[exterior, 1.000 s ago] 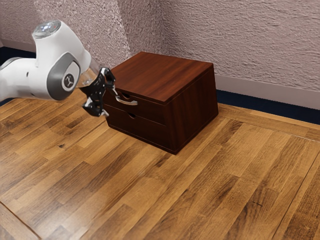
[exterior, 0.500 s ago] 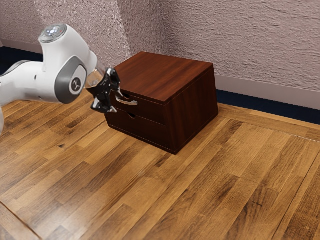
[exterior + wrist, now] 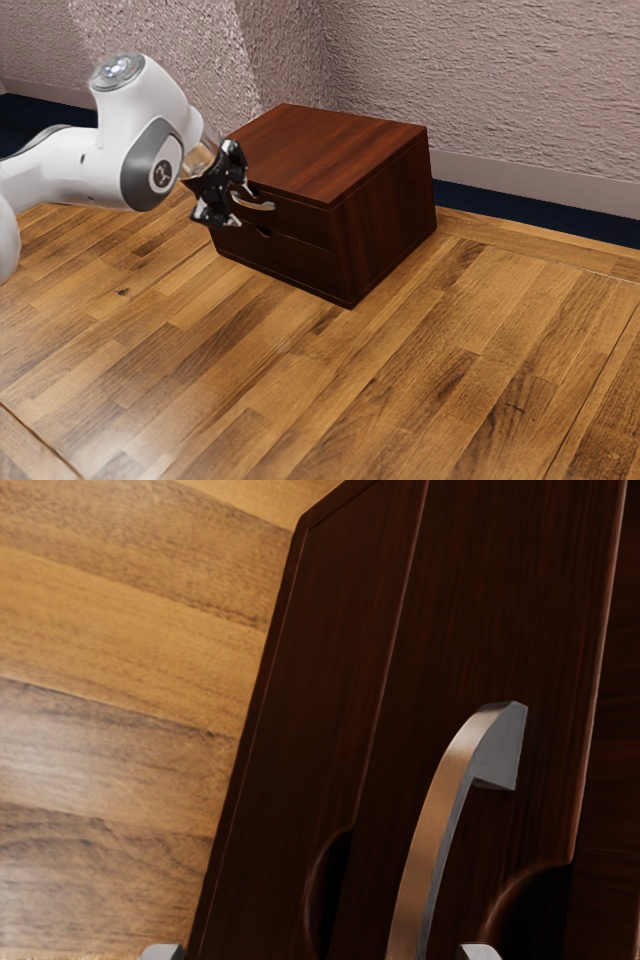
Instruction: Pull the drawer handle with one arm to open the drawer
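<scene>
The drawer handle (image 3: pixel 252 203), a curved metal bar, sits on the upper drawer (image 3: pixel 295 218) of the dark wooden cabinet (image 3: pixel 330 150), on the front that faces the arm. The drawer looks flush with the cabinet, so it is not yet open.

Over the last second we bring our gripper (image 3: pixel 230 188) from just short of the cabinet front right up to the handle. In the wrist view the handle (image 3: pixel 450 810) runs between our two fingertips (image 3: pixel 478 951), which stand wide apart and do not clamp it. We judge the approach about finished: closing on the bar comes next, then the pull.

We find no brand, label or readable writing on the cabinet. A small mark on the arm's grey joint cap (image 3: pixel 160 172) is too small to read.
</scene>
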Controlling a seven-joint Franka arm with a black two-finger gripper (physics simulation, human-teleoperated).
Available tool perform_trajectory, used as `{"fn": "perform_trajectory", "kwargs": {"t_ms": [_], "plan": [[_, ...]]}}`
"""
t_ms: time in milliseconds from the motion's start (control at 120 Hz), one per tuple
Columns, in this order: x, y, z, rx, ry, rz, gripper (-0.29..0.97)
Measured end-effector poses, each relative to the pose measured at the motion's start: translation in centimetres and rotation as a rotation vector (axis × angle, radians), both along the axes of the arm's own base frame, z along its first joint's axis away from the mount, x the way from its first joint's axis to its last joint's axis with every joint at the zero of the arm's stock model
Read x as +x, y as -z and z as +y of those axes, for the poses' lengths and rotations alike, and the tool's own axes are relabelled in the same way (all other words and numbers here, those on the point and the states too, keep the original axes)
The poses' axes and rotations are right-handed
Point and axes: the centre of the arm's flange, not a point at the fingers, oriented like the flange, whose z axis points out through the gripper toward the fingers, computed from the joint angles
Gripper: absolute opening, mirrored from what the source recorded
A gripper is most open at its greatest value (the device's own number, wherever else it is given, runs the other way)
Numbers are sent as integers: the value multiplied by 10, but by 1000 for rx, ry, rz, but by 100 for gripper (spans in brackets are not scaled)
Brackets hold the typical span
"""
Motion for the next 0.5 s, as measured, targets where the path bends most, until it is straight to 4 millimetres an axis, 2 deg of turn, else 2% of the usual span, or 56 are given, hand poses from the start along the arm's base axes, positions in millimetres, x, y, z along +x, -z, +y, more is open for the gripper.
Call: {"fn": "perform_trajectory", "kwargs": {"t_ms": [500], "plan": [[5, 7, -4, -3, 2, 0, 31]]}}
